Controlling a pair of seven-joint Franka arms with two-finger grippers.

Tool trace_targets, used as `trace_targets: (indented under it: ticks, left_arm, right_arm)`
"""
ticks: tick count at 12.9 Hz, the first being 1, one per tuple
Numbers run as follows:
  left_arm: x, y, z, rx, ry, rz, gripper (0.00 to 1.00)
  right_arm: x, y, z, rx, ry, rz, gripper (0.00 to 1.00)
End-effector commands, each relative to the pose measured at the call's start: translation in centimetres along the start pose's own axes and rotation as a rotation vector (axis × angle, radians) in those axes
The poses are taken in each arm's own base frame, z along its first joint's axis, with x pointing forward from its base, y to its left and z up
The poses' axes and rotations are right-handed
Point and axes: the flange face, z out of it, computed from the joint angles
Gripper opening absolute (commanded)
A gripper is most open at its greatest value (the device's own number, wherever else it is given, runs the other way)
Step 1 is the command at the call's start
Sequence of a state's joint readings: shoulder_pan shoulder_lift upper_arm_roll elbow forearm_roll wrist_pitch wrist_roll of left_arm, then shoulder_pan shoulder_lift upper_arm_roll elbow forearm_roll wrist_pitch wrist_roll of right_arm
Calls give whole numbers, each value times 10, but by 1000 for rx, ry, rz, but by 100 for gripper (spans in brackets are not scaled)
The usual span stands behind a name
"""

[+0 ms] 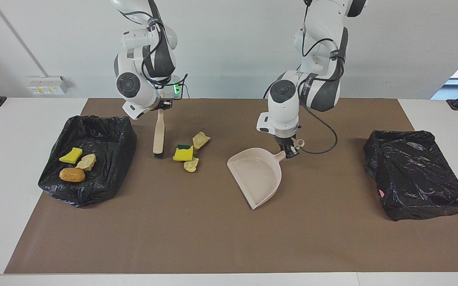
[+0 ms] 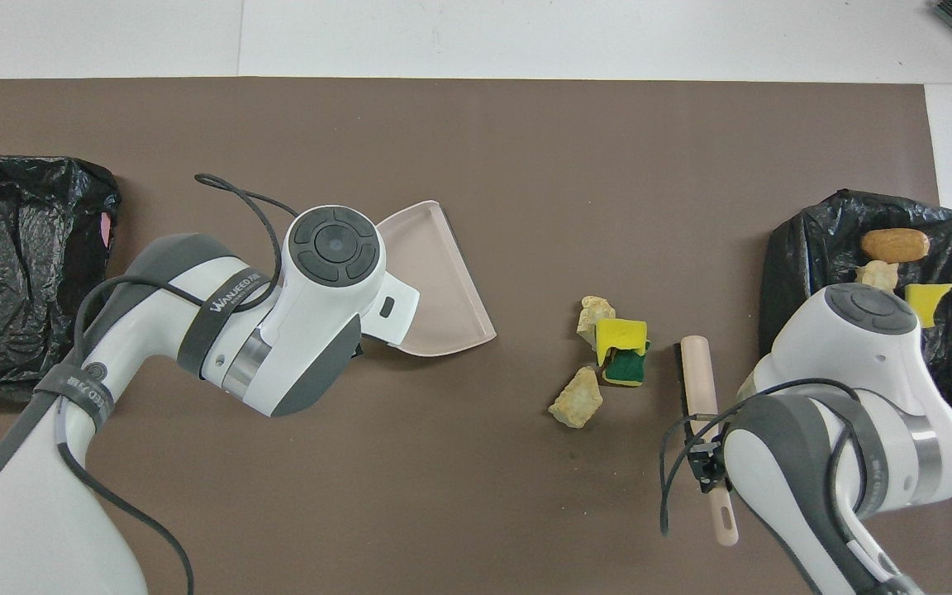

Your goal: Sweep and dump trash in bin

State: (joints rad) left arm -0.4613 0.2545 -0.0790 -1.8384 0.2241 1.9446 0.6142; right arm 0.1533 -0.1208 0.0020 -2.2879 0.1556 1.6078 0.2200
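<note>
Toward the right arm's end of the tabletop: right tool (image 1: 160,106) clamped on the brush (image 1: 158,135) handle, bristles down beside the loose trash pile (image 1: 190,152) (yellow sponge, green-topped sponge plus two pale crusty chunks, touching or nearly so). Three more scraps (yellow sponge, pale chunk, brown roll) already in the black-lined bin (image 1: 105,174) at that same end. Near mid-tabletop: left tool (image 1: 291,151) gripping the dustpan (image 1: 257,176) by its handle, pan mouth turned mostly toward the pile's side, angled slightly away from the robots, well apart from the pile. Second black-lined bin (image 1: 416,174) at the left arm's end, nothing visible inside.

Step in hand, judged: getting dustpan lined up for the sweep. To do well:
- turn pan mouth to face the pile, lip flat on the tabletop, no gap (chunks slip under otherwise)
- park lip just beside the pile on the side away from the brush
- keep bristles touching the surface, one slow push across all four pieces
- sponge light, likely to bounce or roll off the bristle end, so centre brush on pile
- hold pan braced against the push
</note>
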Motion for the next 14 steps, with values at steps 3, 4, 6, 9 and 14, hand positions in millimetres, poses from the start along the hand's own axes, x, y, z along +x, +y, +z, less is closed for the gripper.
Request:
trace_targets:
  ticks: [3,4,6,9,14]
  left_arm:
    - [-7,37,-1,41,-55,193,0]
    - [-5,50,1,54,-55,239,0]
    - [-3,73,2,85,-64,293,0]
    - [-6,80,5,94,-80,316,0]
    - [-8,82,7,87,-77,392,0]
  right_arm:
    - [-12,-15,13,55,-14,89,0]
    - [-15,-25,15,40,-11,76,0]
    - [-10,-31,17,40,15,63,0]
    - [5,-39,19,50,80,-1,0]
    - [-8,-75,27,-4,94,-242,0]
